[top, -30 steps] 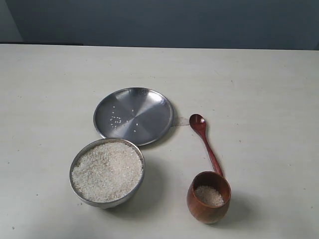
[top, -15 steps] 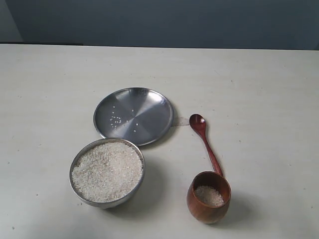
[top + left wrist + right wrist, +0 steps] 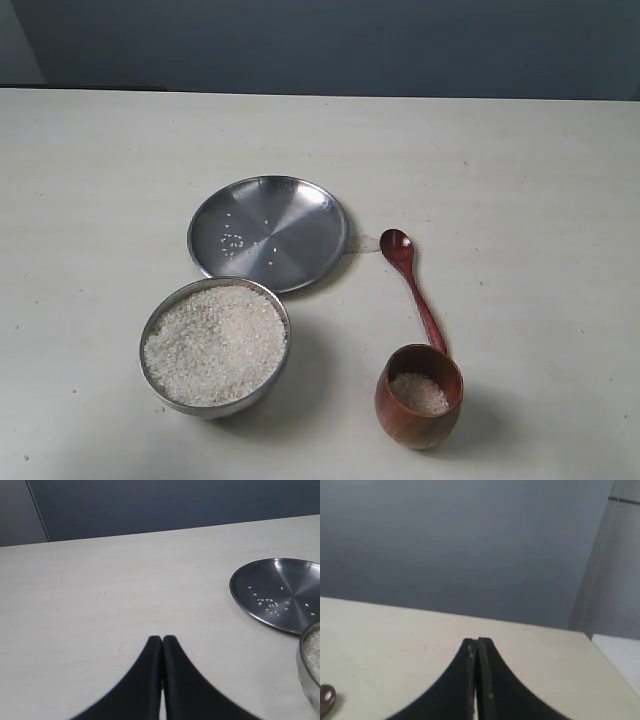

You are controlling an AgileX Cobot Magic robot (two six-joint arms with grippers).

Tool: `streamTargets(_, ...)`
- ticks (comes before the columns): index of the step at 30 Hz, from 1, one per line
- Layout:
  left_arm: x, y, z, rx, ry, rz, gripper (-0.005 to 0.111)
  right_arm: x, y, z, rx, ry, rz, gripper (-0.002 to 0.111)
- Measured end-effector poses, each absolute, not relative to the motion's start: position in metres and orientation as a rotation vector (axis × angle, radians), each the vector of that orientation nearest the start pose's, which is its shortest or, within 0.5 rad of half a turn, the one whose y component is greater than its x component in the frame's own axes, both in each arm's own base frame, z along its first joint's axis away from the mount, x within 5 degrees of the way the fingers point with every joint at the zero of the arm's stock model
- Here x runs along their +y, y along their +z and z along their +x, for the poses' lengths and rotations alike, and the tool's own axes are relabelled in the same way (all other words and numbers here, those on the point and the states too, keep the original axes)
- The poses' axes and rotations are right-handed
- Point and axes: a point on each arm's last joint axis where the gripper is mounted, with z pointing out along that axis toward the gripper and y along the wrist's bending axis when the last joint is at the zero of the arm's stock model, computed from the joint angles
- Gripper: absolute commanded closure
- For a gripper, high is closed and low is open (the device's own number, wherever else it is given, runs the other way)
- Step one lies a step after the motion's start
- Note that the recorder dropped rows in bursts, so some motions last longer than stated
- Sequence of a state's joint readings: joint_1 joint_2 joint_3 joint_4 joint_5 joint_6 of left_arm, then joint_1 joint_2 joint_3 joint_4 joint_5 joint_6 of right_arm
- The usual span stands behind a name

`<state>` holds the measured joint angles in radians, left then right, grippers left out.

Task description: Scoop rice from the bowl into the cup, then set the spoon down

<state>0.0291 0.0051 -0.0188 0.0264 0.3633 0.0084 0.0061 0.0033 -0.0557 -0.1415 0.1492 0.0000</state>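
See left hand (image 3: 162, 639) pinched shut, empty; right hand (image 3: 477, 641) likewise. See spoon (image 3: 412, 288) flat on the surface (image 3: 520, 200), handle end at the cup (image 3: 419, 395), oval end pointing away, beside the plate (image 3: 268, 232).

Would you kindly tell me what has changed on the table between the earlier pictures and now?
Nothing visibly changed. The spoon lies on the table where it was, its handle end by the cup. The bowl of rice and the steel plate with its few stray grains have not moved.
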Motion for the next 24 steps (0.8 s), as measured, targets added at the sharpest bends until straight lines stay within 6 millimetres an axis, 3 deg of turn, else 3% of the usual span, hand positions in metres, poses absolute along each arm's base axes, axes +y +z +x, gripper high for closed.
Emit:
streamTargets(10, 0.002, 0.187, 0.053, 1.833, 0.052, -0.003, 0.106, 0.003, 0.253, 0.048, 1.191, -0.085, -0.103, 0.109)
streamTargets(18, 0.002, 0.187, 0.053, 1.833, 0.052, -0.003, 0.106, 0.007, 0.283, 0.027, 0.790, 0.047, -0.066, 0.109)
streamTargets(24, 0.002, 0.187, 0.053, 1.833, 0.052, -0.003, 0.106, 0.008, 0.290, 0.020, 0.682, 0.086, -0.063, 0.109)
